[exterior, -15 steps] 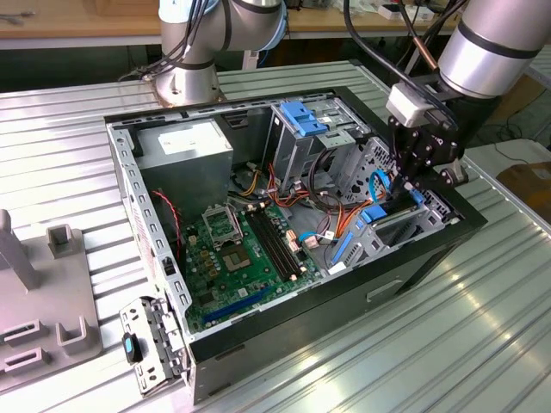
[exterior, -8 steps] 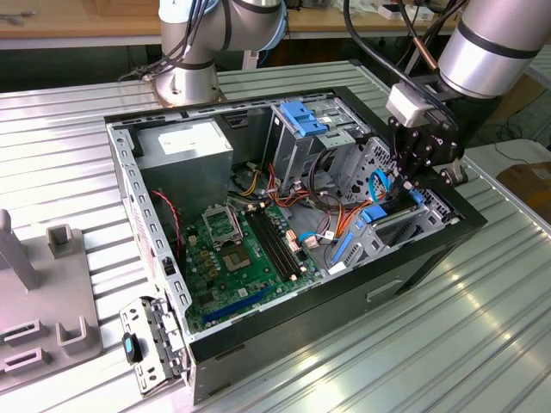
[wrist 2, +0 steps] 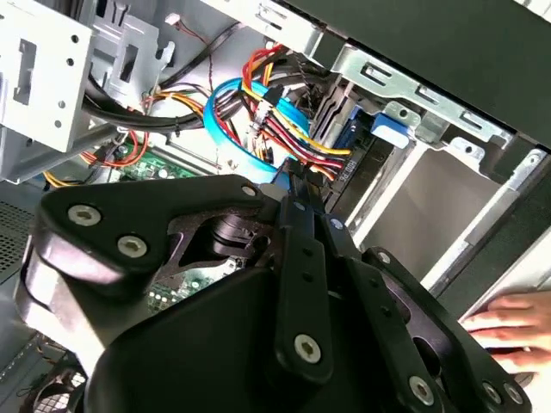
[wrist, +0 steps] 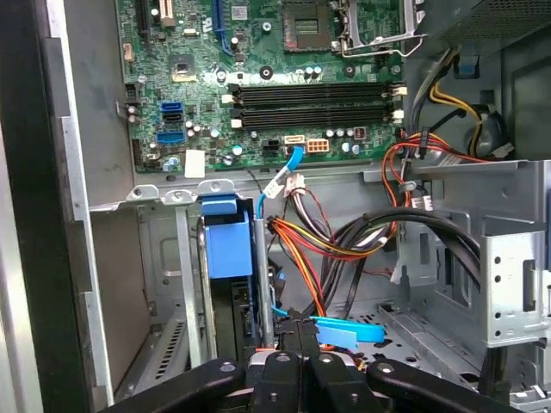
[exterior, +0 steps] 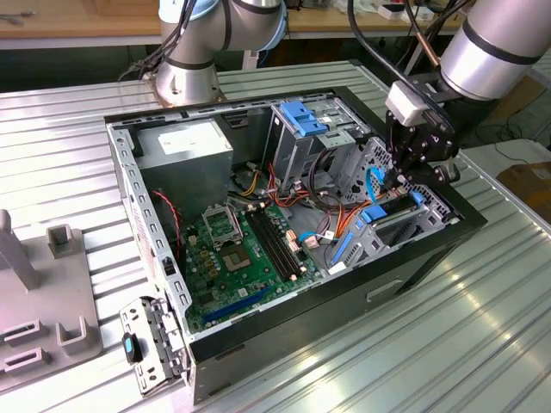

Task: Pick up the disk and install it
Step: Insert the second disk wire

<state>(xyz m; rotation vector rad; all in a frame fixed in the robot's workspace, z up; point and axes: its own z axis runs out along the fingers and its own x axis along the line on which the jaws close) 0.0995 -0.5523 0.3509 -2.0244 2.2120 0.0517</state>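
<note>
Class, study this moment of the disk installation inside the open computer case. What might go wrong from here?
The hand sits low, close beside the red, yellow and orange wires; it may snag or tug one loose. A person's fingers rest at the case edge near the arm, so a pinch is possible.

no readable text — labels, stickers, board markings all illegible

Matt black plastic gripper [exterior: 403, 176]; disk [exterior: 385, 209] carrier glossy blue plastic; computer case [exterior: 129, 185] bare grey sheet metal; motherboard [wrist: 258, 77] green, semi-gloss; table [exterior: 482, 327] ribbed shiny metal.
</note>
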